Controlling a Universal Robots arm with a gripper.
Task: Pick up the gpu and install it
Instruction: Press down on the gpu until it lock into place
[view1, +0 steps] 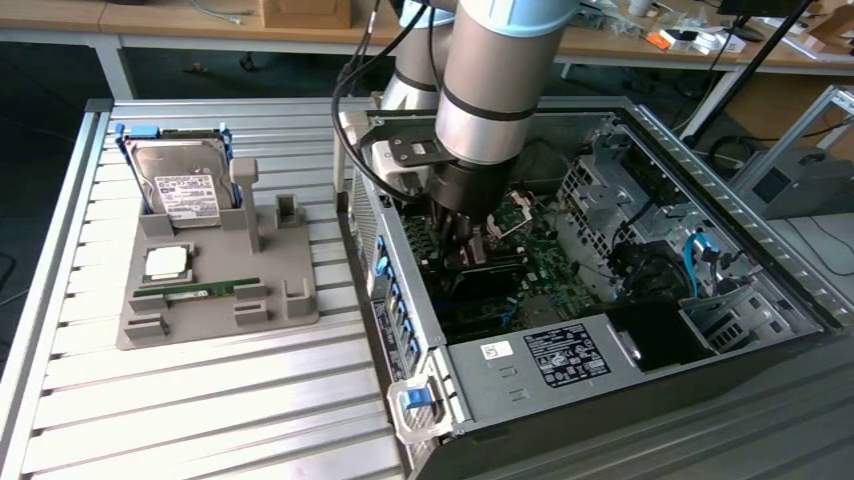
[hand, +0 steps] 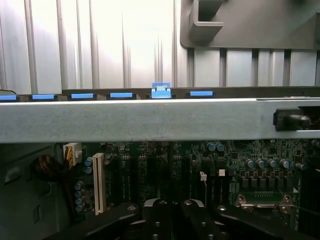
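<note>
- Arm (view1: 487, 80) came down steeply from above, wrist pointed almost straight down.
- Gripper (view1: 461, 255) sat low at the arm's end, fingers (hand: 157, 215) closed together.
- What the fingers held couldn't be made out.

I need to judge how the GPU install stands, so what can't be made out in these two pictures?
- GPU: no card can be picked out; in the exterior view the arm covers the slot area of the motherboard.
- Gripper: shut; the wrist view's lower edge cuts it off, so any hold is hidden.
- Label on the hard drive: text too small, exterior view.
- Case rail hides part of the motherboard, wrist view.
</note>
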